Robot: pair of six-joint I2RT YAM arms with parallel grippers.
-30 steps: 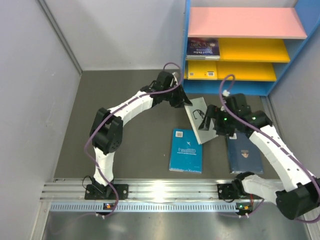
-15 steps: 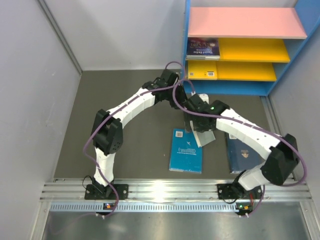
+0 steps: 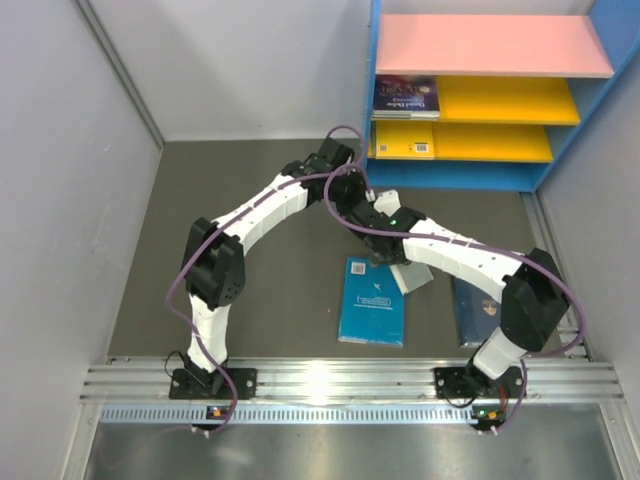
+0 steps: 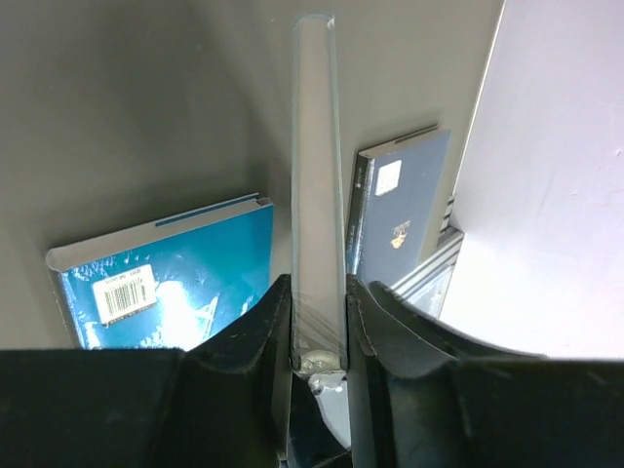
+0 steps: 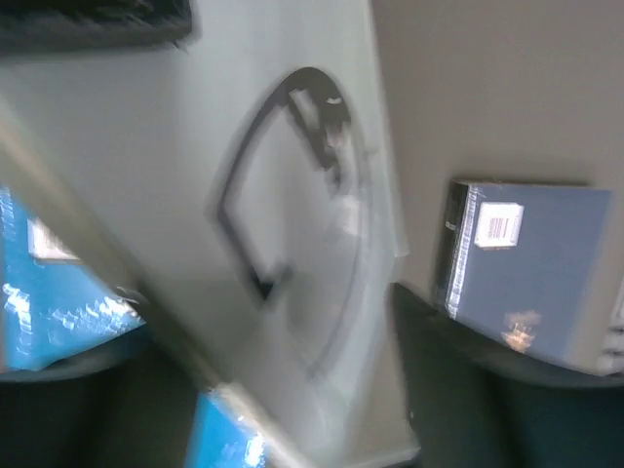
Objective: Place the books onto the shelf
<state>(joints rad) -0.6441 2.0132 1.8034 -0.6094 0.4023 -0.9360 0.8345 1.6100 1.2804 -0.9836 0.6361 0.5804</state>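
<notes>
Nearest the arm bases, a thin teal-blue paperback (image 3: 372, 300) lies flat on the dark grey table (image 3: 250, 260) at 5 o'clock from its centre. A navy paperback (image 3: 468, 315) lies at 4 o'clock, partly under the right arm (image 3: 470, 262). Beyond them the left gripper (image 4: 320, 285) is clenched on the edge of a pale grey-green paperback (image 4: 317, 146), held upright edge-on. The right gripper (image 3: 362, 205) is at the same book; blur hides whether it grips. Farthest, at 1 o'clock, the blue-sided shelf (image 3: 490, 45) holds a purple galaxy book (image 3: 405, 97) above a yellow-orange book (image 3: 404, 140).
</notes>
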